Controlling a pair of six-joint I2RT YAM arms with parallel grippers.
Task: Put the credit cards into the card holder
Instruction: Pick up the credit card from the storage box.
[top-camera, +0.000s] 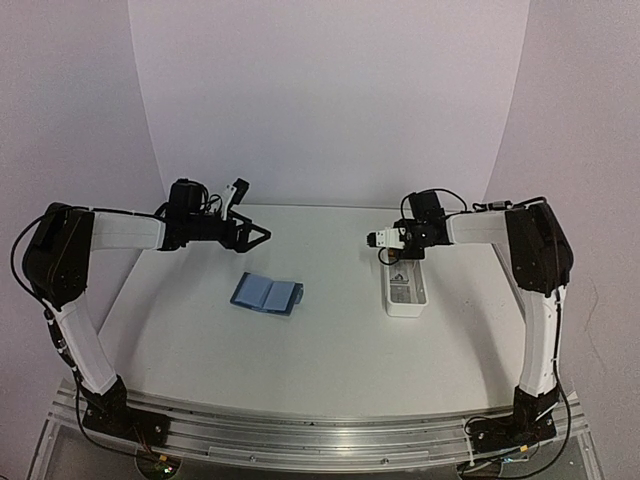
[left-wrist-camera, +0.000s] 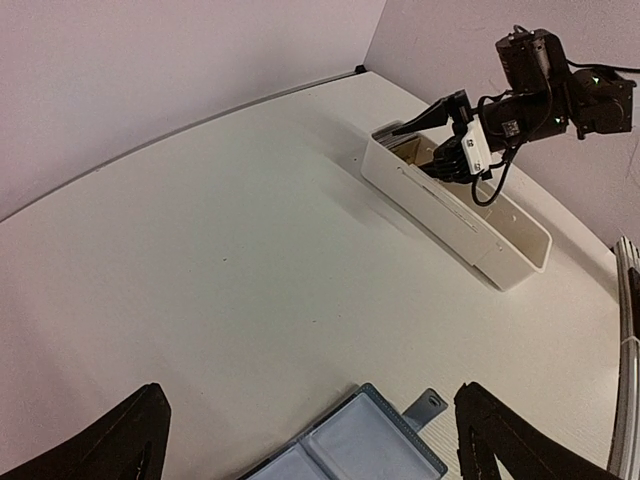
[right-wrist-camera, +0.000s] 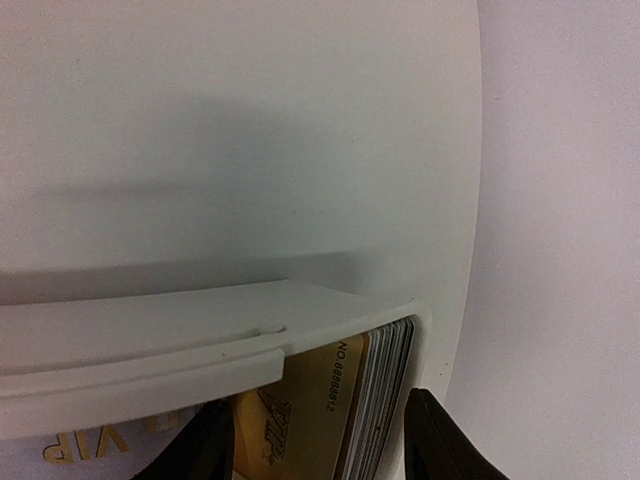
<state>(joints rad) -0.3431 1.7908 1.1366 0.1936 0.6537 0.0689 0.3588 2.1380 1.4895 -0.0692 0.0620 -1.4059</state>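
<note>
cards (right-wrist-camera: 300, 400) stand on edge, packed at the 12 o'clock end of the tray (top-camera: 405, 310), which sits at 3 o'clock from the open holder (top-camera: 266, 293). your right end effector (right-wrist-camera: 318, 440) straddles the stack, half narrowed; whether it pinches, you cannot tell. left end effector (left-wrist-camera: 310, 405) hangs wide over the holder. the cards look thin, stiff and slick: pinch across the faces near the top edge.

Top view looks down from high behind the near edge over the whole bench (top-camera: 330, 360). Left wrist view faces low across it — sharing the card holder (left-wrist-camera: 350, 448) and white tray (left-wrist-camera: 450, 220). Right wrist view sits close at that tray's end.
</note>
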